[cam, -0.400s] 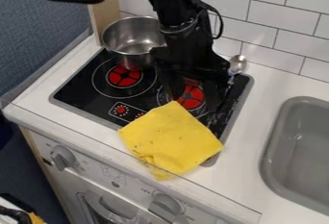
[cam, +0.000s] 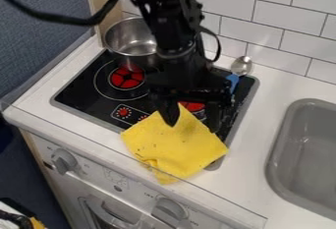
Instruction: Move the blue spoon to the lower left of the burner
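The claw (cam: 193,119) has its fingers apart, above the far part of the cloth (cam: 172,147); the spoon (cam: 242,66) is lying over the stove's (cam: 75,93) back right edge, near the wall (cam: 282,21)

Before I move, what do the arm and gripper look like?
The arm is black, with chunky segmented housings. The gripper is black, with two fingers. A thick black cable sweeps toward the view's left edge; a thinner cable loops beside the arm.
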### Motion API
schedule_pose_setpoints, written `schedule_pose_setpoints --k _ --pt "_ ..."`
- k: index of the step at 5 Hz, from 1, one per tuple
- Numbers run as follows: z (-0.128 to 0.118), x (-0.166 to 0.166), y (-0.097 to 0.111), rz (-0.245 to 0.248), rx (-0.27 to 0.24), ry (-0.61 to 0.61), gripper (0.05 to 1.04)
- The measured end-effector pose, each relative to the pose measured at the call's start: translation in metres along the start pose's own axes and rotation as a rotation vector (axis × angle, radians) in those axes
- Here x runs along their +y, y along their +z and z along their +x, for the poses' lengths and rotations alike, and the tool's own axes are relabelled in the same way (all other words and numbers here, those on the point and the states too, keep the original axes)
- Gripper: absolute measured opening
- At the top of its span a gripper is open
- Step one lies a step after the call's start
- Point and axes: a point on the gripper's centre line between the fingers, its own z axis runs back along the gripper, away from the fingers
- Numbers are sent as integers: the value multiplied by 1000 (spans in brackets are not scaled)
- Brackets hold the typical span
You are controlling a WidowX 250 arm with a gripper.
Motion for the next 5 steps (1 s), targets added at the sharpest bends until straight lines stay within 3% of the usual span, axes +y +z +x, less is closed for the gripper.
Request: schedule_pose_setpoints --k 1,2,3,4,5 --pt "19 -2 1 67 -153 204 1000" --pt "46 -20 -13 151 -204 220 1000" --pt "73 -32 -23 109 -185 182 1000" --pt "90 -37 -37 150 -142 89 1000" --pt "101 -29 -37 153 -119 70 1000"
